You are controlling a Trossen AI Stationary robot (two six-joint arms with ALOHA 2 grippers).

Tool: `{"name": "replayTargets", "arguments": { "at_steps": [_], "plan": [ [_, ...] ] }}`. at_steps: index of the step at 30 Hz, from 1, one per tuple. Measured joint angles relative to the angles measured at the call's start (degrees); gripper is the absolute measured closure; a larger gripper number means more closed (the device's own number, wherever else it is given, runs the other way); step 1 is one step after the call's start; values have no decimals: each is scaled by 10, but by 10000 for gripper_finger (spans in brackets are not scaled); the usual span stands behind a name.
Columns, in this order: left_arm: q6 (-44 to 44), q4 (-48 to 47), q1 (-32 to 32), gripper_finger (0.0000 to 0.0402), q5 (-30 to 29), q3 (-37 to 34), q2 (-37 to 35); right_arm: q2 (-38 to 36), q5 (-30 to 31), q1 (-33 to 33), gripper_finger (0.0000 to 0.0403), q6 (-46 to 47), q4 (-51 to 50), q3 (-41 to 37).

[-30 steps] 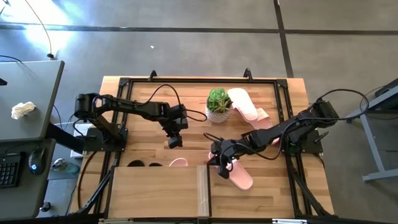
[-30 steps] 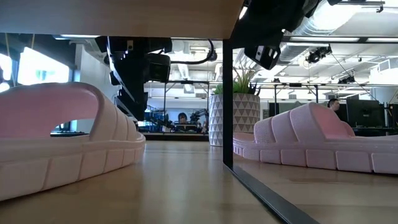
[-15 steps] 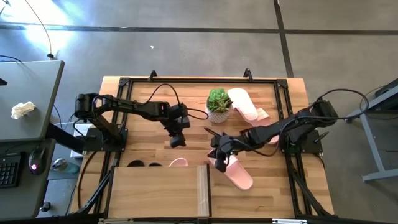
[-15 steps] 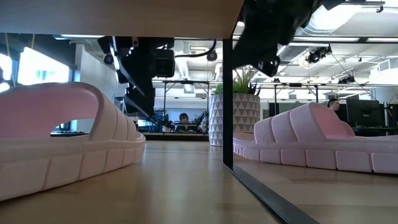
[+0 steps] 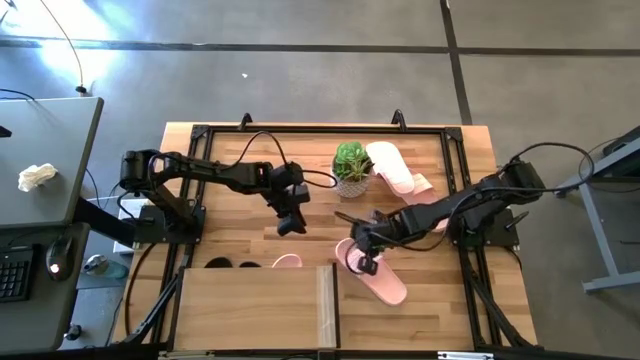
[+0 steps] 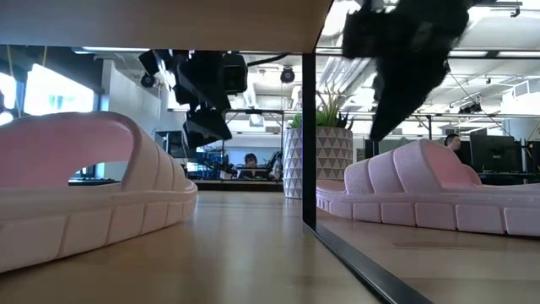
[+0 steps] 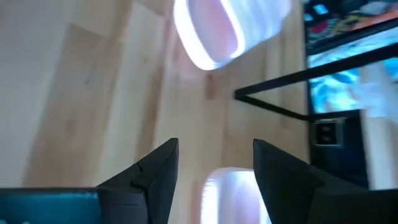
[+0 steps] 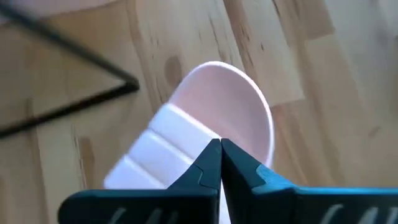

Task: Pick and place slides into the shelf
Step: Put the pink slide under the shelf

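Note:
A pink slide lies sole-down on the table, just right of the shelf. My right gripper is shut and hangs point-down just over the slide's ribbed strap; the low view shows a gap between them. My left gripper stands open above bare tabletop, beyond the shelf's far edge. Inside the shelf a pink slide and two black slides rest on their soles. Another pink slide lies by the plant, and one under the right arm.
A small potted plant stands at the far middle of the table. The shelf's dark upright side edge stands between the slide inside the shelf and the one outside it. Bare wood lies between the two grippers.
My right gripper has tipped steeply downward and shifted a little toward the table's right edge, so it now hangs over the pink slide's strap, still shut. My left gripper has tipped up somewhat toward level, still open. No slide has moved.

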Motion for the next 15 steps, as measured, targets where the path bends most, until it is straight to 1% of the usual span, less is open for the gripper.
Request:
{"name": "replayTargets", "arguments": {
  "at_steps": [4, 7, 11, 15],
  "plan": [
    [-20, 1, 0, 213, 56, 0, 0, -48, 60, 44, 403, -45, -64, 0],
    [-33, 0, 0, 213, 83, 0, 0, -78, 72, 79, 403, -47, -127, 0],
    [-56, -3, 0, 213, 88, 0, 5, -85, 68, 127, 403, -44, -144, 0],
    [-65, 1, 0, 213, 83, 0, 12, -74, 82, 162, 402, -103, -134, 1]
  ]
}}
